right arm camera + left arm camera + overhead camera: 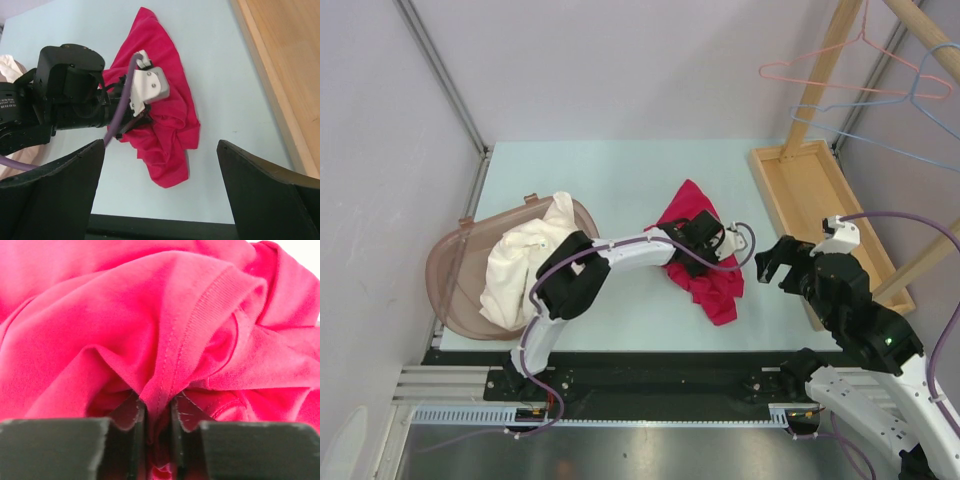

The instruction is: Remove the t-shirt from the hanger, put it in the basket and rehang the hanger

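The red t-shirt (705, 275) lies crumpled on the pale table, and no hanger shows in it. My left gripper (692, 258) reaches across from the left into its upper folds. In the left wrist view the gripper (157, 407) is shut on a pinched ridge of the t-shirt (150, 315), next to a ribbed hem. A pink wire hanger (820, 75) and a blue one (925, 90) hang bare on the rack at the back right. My right gripper (780, 265) hovers open to the right of the t-shirt (170, 125), holding nothing. In its own view the right gripper (160, 145) looks down on the cloth.
A brown plastic basket (450, 290) holding white cloth (525, 265) sits at the left table edge. A long wooden tray (810, 190) runs along the right side under the wooden rack (825, 60). The black base rail (650, 375) borders the near edge.
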Tool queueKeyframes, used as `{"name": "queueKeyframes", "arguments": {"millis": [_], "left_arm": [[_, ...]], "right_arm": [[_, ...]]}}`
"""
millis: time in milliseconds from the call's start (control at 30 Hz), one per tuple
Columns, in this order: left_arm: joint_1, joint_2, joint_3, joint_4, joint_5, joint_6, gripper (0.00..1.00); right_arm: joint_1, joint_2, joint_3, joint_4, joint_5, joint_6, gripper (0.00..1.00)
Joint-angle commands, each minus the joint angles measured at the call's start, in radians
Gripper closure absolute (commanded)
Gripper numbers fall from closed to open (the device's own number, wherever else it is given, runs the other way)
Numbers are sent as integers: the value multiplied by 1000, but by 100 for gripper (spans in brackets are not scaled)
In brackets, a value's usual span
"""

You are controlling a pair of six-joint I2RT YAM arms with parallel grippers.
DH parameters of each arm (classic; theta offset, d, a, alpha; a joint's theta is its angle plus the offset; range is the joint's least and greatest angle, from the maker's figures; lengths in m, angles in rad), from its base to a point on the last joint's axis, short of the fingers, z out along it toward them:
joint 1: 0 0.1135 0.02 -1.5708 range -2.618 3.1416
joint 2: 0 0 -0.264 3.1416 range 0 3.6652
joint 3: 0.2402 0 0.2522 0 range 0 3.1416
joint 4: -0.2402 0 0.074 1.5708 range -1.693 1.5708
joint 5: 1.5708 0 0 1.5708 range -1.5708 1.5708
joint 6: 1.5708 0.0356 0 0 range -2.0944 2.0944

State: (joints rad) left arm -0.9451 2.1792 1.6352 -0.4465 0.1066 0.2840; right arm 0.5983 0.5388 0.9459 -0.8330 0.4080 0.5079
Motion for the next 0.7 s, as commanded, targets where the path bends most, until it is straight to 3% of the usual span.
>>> {"name": "queueKeyframes", "arguments": {"millis": [0,100,433,533,667], "left_arm": [[113,-107,-20,75,-36,-86,92],[170,-182,8,55,24,-178,100],[374,-507,-60,68,296,-521,100],[463,-649,-138,133,420,-633,100],[618,-832,-296,375,562,-845,100]], "right_arm": [[-3,0,-12,26,71,114,0],[-3,9,-21,35,97,185,0],[-6,44,-91,193,31,325,1],[-6,85,-96,235,-4,336,1],[-5,136,-87,278,-41,334,2]]}}
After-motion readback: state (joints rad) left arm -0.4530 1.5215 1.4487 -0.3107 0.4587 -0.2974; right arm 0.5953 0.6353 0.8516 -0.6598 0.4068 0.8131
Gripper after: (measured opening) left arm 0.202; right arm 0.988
